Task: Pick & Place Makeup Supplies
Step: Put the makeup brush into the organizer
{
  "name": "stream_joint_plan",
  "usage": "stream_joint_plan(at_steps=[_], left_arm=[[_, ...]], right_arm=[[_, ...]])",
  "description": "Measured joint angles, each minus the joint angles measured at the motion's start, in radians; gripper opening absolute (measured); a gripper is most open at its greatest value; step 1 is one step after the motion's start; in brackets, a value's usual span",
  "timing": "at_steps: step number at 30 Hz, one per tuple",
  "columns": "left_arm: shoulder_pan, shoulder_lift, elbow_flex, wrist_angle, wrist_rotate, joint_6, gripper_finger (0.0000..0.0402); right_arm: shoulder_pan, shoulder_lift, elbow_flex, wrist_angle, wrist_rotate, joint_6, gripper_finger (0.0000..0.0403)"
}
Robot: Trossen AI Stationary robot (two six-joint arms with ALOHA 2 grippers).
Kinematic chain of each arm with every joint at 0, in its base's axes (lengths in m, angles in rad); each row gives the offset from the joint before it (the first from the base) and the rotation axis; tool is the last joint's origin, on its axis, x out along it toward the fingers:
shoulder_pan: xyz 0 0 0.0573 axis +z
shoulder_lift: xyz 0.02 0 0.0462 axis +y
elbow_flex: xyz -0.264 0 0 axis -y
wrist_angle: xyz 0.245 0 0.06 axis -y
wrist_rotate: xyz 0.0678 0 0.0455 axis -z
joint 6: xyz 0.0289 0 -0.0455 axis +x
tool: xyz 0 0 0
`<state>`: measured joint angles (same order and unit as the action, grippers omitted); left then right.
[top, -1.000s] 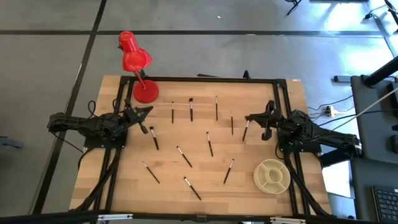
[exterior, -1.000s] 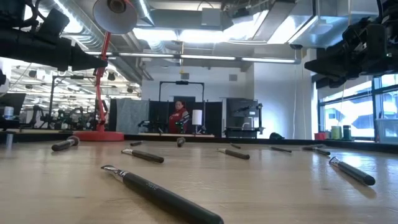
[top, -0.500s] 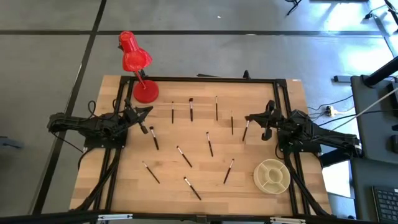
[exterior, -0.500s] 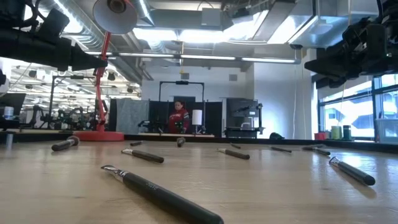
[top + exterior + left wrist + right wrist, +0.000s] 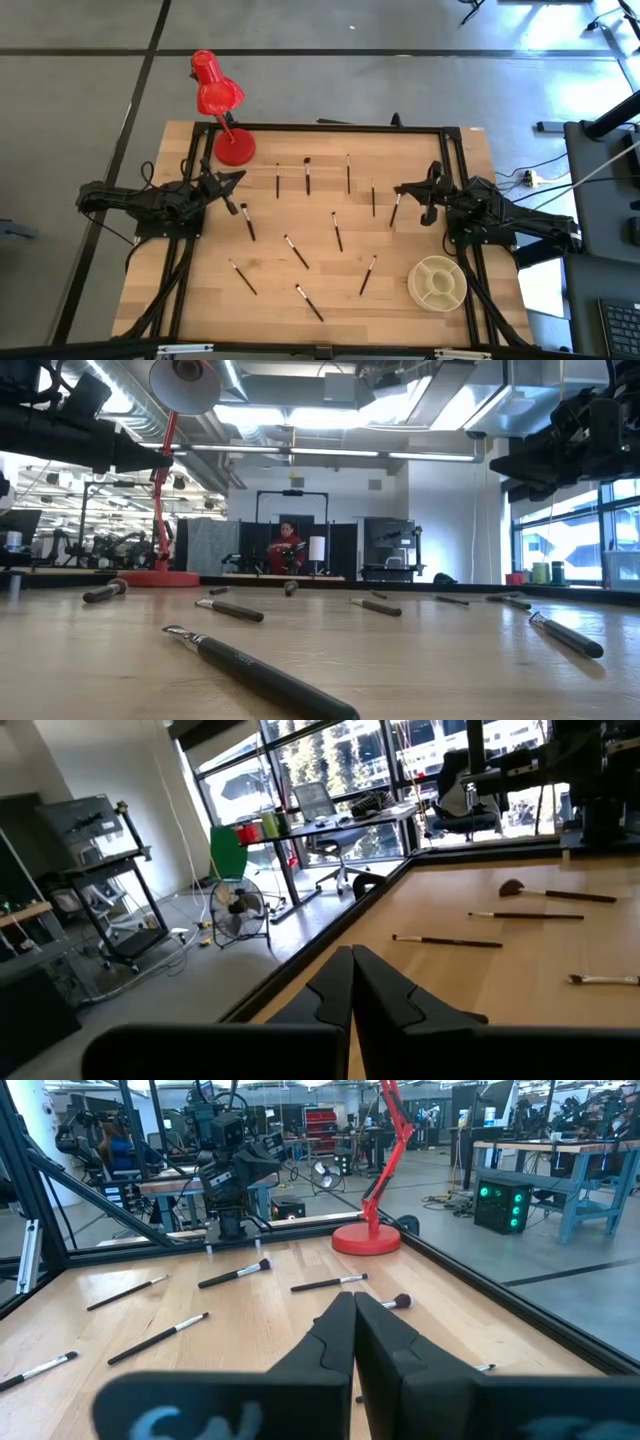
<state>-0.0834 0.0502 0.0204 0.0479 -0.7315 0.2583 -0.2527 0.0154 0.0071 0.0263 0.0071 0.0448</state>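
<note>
Dark metal fingers of the left gripper [image 5: 236, 180] meet at their tips with nothing between them, as its wrist view shows, and the right gripper [image 5: 402, 189] is pressed together empty in the same way; both hang above the wooden table [image 5: 200, 300], on opposite sides of the scattered makeup brushes [image 5: 297, 252], with none yet taken up. Taking the red lamp [image 5: 218, 105] at the table's far left corner as landmark, the left gripper sits just in front of its round base, while the right gripper lies well across the table from it, close to one brush [image 5: 395, 209] that rests just beside its fingertips. The remaining brushes spread from a row near the lamp's base outward toward the near edge, each lying flat and apart from its neighbours. A round divided tray [image 5: 438, 283], the likely destination, stands at the corner diagonally opposite the lamp, near the right arm. The brushes appear light, stiff and thin, with smooth handles likely to roll or slip; a hold across the middle of the dark handle, away from the soft bristle tip, seems soundest. A person [image 5: 287, 548] shows in the room far beyond the table.
</note>
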Motion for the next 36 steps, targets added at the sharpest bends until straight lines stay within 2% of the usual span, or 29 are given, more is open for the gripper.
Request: stream_joint_plan(at_steps=[2, 4, 8, 10, 15, 18, 21, 28, 31, 36], left_arm=[[0.0, 0.0, 0.0, 0.0, 0.0, 0.042, 0.0003], [0.0, 0.0, 0.0, 0.005, 0.014, 0.03, 0.0003], [0.0, 0.0, 0.0, 0.055, 0.1, -0.244, 0.0003], [0.0, 0.0, 0.0, 0.085, 0.089, -0.296, 0.0003], [0.012, 0.005, 0.0, 0.228, -0.064, -0.097, 0.0003], [0.02, 0.004, 0.0, 0.237, -0.142, -0.04, 0.0003], [0.021, 0.004, 0.0, 0.224, -0.175, -0.038, 0.0003], [0.025, 0.005, 0.0, 0.226, -0.167, -0.054, 0.0003], [0.061, 0.01, 0.0, 0.229, -0.168, -0.147, 0.0003], [0.156, 0.119, 0.0, 0.216, -0.064, -0.357, 0.0003]], right_arm=[[0.0, 0.0, 0.0, 0.016, 0.0, 0.014, 0.001], [0.0, 0.0, 0.0, 0.036, -0.015, 0.115, 0.001], [0.001, 0.0, 0.0, 0.043, -0.08, 0.428, 0.001], [0.001, 0.0, 0.0, 0.042, -0.002, 0.429, 0.001], [0.0, 0.006, 0.0, 0.036, 0.286, 0.416, 0.001], [0.0, 0.019, 0.0, 0.045, 0.353, 0.441, 0.001], [0.0, 0.055, 0.0, 0.043, 0.358, 0.475, 0.001], [0.0, 0.193, 0.0, 0.043, 0.358, 0.731, 0.001], [0.0, 0.257, 0.0, 0.044, 0.367, 0.816, 0.001], [-0.012, 0.357, 0.0, 0.044, 0.352, 0.929, 0.001]])
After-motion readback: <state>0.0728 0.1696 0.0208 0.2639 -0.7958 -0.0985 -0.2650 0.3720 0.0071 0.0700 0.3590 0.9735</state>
